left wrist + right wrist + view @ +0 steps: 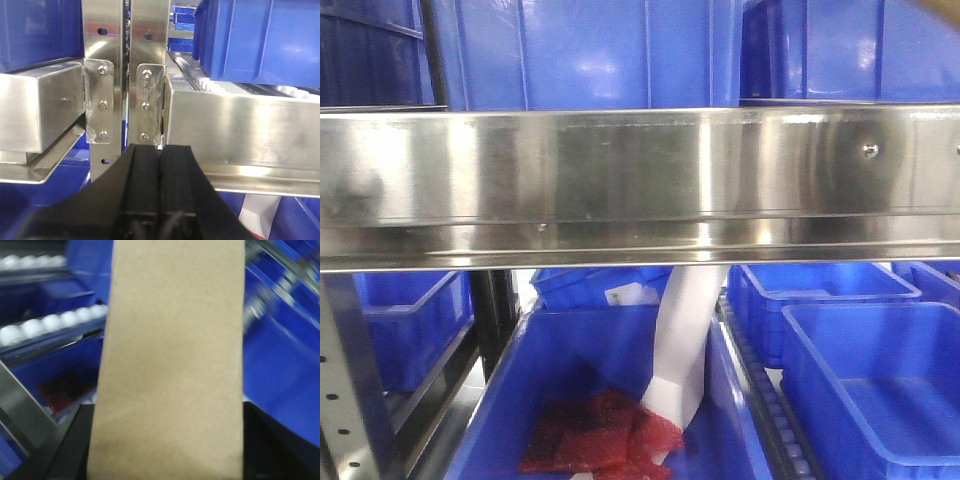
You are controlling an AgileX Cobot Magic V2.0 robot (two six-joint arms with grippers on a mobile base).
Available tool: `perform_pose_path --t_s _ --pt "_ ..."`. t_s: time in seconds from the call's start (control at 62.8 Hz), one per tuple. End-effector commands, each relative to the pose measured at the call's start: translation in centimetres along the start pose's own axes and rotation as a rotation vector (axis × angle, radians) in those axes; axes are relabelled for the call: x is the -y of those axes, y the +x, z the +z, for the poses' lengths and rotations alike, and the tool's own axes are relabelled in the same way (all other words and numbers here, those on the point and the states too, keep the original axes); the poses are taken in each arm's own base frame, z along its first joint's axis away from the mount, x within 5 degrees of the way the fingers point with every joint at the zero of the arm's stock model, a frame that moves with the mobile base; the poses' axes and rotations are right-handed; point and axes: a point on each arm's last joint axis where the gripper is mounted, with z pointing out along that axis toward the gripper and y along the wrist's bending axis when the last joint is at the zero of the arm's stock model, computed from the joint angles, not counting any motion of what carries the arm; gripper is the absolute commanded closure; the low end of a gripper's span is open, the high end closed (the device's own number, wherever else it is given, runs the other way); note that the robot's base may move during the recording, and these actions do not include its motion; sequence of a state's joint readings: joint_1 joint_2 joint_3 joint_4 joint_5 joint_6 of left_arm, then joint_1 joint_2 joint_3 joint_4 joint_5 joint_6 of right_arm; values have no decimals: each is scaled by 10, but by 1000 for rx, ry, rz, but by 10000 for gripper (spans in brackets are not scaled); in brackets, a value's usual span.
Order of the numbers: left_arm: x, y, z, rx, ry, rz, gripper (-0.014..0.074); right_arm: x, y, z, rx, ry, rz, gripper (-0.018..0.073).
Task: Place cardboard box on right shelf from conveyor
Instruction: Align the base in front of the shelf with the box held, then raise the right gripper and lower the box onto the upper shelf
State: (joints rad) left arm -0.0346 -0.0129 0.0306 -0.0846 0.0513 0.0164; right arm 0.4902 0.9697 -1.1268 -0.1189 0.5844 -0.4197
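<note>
Half the job, by my reckoning, is done: the cardboard box is off the conveyor (no belt shows in any of my three feeds) and up in the right gripper. On the right wrist view the box fills the middle of the picture, standing on end as a plain tan slab, with the gripper's dark fingers hard against its two long sides low in the frame. I read that as a pinch across the narrow width, though the feed is smeared and I can't make out the pads themselves. Behind the box are blue bins and a row of white rollers, so the arm is in among the racking.

The left gripper is idle. Its two black fingers are pressed together with nothing between them, pointed at the riveted brackets where two steel racks meet.

What's left is the placing. The front camera is filled by the broad shiny rail of the right shelf, with blue bins above it and more below, one holding a red bag and a white sheet. Only a blurred tan corner of the box shows there, at the top right, and it isn't on the shelf yet. I judge the remaining work as bringing the box over the rail, lowering it flat and letting go. How near the box is to the shelf I can't tell.
</note>
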Motion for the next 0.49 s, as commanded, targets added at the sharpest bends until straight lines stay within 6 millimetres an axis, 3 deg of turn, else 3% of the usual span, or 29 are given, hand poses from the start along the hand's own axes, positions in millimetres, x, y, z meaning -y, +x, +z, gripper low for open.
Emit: perform_pose_path --t_s 0.0,0.255,0.478 --pt "0 -10 -1 106 0 -12 715 7 -35 16 134 31 -155 418" --pt "0 -10 -1 106 0 -12 715 -8 -62 86 112 -48 -434 418" --pt "0 -10 -1 106 0 -12 715 -31 -66 133 105 -112 -628 418"
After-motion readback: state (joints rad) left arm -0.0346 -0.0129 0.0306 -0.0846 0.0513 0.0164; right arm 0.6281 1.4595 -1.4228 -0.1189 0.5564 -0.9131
